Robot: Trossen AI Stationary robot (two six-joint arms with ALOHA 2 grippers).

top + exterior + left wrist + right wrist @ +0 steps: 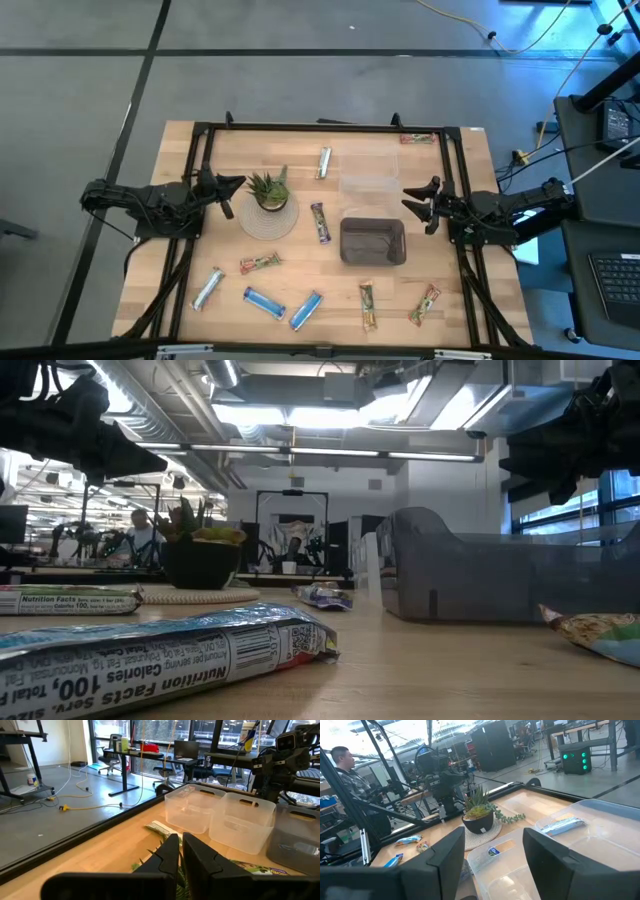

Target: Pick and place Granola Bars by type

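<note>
Blue bar (160,665) nearest low cam; overhead-only: right hand (424,207) spread, left hand (226,194) pressed together.

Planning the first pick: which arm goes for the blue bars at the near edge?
Left, probably. The blue bars lie on the left half of the table, nearer the left gripper, which is shut and free. The right gripper hangs open beyond the grey bin.
</note>
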